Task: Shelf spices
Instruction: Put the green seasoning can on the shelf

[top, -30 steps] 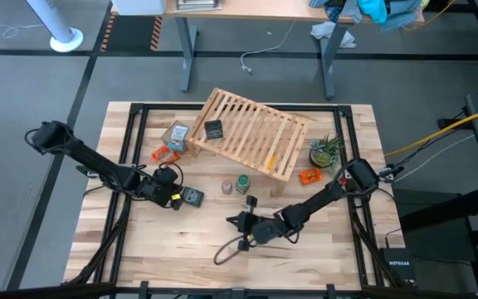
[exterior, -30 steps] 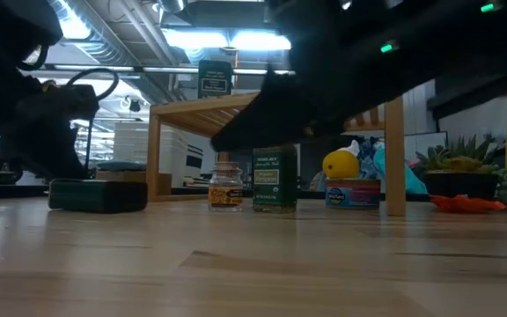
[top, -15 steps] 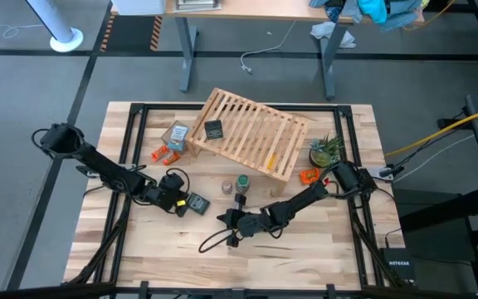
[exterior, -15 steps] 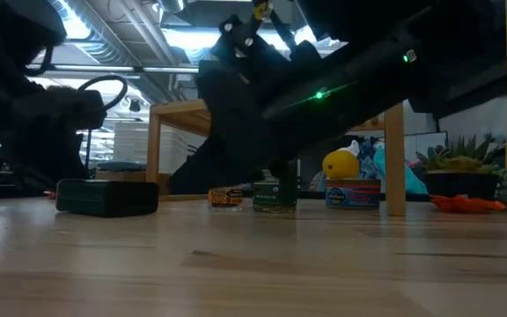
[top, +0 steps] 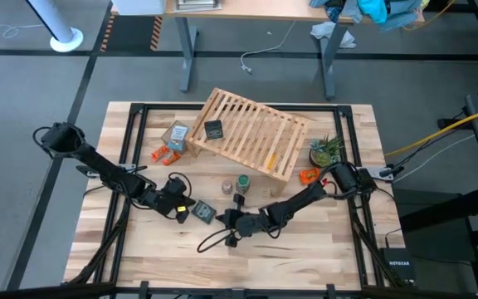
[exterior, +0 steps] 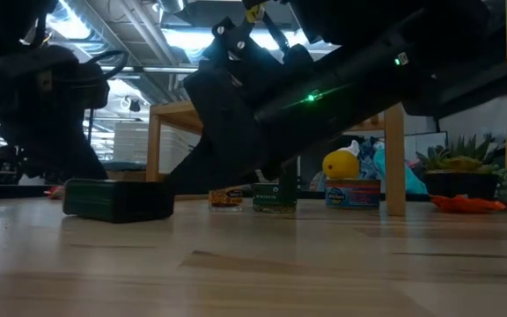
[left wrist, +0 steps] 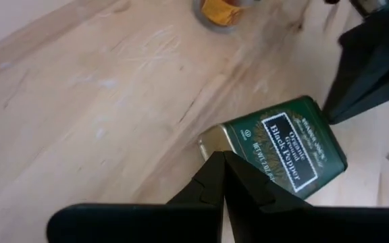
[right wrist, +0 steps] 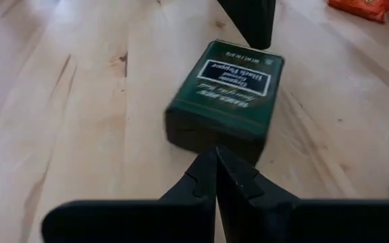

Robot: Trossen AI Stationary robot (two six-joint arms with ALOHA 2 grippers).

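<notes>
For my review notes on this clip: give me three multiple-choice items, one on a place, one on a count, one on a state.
1. Where is the black pepper tin?
A. lying flat on the tabletop between both grippers
B. on the shelf
C. in the cardboard box

2. How many spice jars are on top of the shelf?
A. none
B. one
C. three

3. How are the left gripper and right gripper?
A. both open
B. both shut
C. only the left open

Answers: 1 A, label up on bare wood; 2 B, one dark jar; 3 B, fingers meet.
</notes>
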